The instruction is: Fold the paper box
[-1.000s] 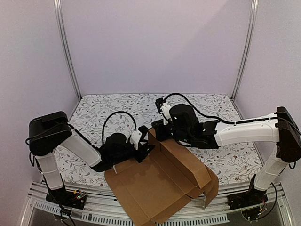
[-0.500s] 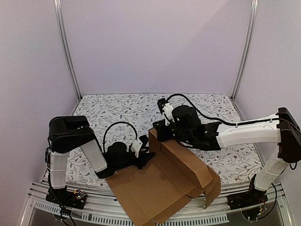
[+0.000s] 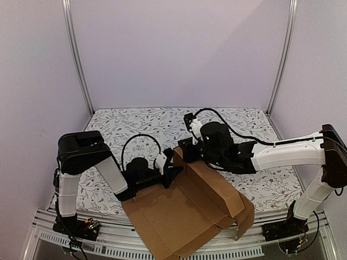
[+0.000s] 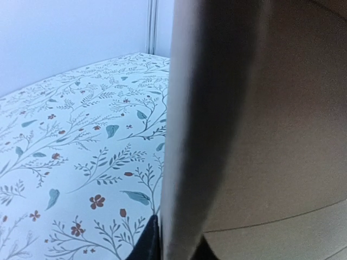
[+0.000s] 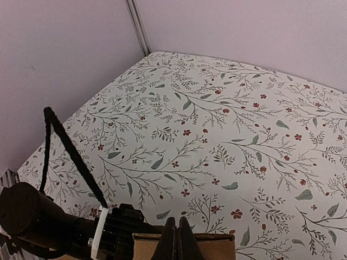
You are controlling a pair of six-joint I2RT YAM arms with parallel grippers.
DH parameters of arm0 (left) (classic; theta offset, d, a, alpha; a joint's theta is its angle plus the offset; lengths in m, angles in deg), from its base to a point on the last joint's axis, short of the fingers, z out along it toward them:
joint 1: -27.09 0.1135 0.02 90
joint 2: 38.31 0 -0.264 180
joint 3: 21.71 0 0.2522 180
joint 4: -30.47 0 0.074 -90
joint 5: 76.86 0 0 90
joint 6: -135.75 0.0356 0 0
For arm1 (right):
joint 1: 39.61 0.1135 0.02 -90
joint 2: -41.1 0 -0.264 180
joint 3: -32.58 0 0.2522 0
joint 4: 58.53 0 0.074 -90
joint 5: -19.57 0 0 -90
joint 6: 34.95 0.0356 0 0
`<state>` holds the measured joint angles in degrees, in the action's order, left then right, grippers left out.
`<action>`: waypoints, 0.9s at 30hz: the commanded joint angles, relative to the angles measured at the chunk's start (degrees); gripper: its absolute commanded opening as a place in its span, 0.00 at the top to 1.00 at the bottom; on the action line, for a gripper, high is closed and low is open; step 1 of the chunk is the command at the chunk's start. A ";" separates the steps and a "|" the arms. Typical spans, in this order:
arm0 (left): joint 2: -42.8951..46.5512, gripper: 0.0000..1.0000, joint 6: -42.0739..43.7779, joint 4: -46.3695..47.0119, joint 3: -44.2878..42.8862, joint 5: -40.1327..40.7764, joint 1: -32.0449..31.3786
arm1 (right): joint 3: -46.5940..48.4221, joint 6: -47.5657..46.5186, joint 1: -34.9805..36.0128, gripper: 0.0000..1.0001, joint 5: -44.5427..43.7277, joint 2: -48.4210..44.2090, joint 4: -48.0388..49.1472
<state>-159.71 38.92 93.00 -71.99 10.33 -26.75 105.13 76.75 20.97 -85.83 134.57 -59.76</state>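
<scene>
between left gripper jaws: paper box wall edge, clamped or loose cannot tell. right gripper jaws shut at wall top. risk: loose hold, wall springing flat.

I am looking at a table wearing a white cloth with little leaves and red flowers. The brown paper box is lying on the near part, sticking out over the front edge.
</scene>
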 commanded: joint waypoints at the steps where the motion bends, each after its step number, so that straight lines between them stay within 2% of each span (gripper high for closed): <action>1: -1.31 0.95 -1.89 11.16 -1.98 -2.89 1.36 | -3.30 1.33 0.55 1.00 0.98 0.49 -6.95; 2: -1.36 1.00 -2.10 11.16 -2.18 -3.35 1.42 | -3.46 1.33 0.52 1.00 0.98 0.29 -6.92; 12: -0.49 1.00 -1.88 11.13 -2.78 -4.57 1.46 | -4.30 1.60 0.53 1.00 0.90 -0.17 -6.38; 16: 0.74 0.75 -1.03 11.16 -2.52 -3.60 1.46 | -4.30 1.43 0.59 1.00 0.98 -0.39 -6.38; 18: 1.41 0.68 -0.32 11.16 -2.51 -3.19 1.55 | -4.41 1.42 0.51 1.00 1.07 -0.48 -6.31; 21: 2.41 0.63 0.21 11.16 -2.68 -3.05 1.77 | -4.39 1.42 0.62 1.00 1.29 -0.64 -6.38; 27: 4.27 0.61 0.57 11.16 -3.60 -3.41 2.31 | -4.64 1.46 0.60 1.00 1.12 -1.33 -6.38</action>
<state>-157.74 38.65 93.04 -74.28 7.16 -25.48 103.27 77.08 21.12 -85.89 132.93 -59.15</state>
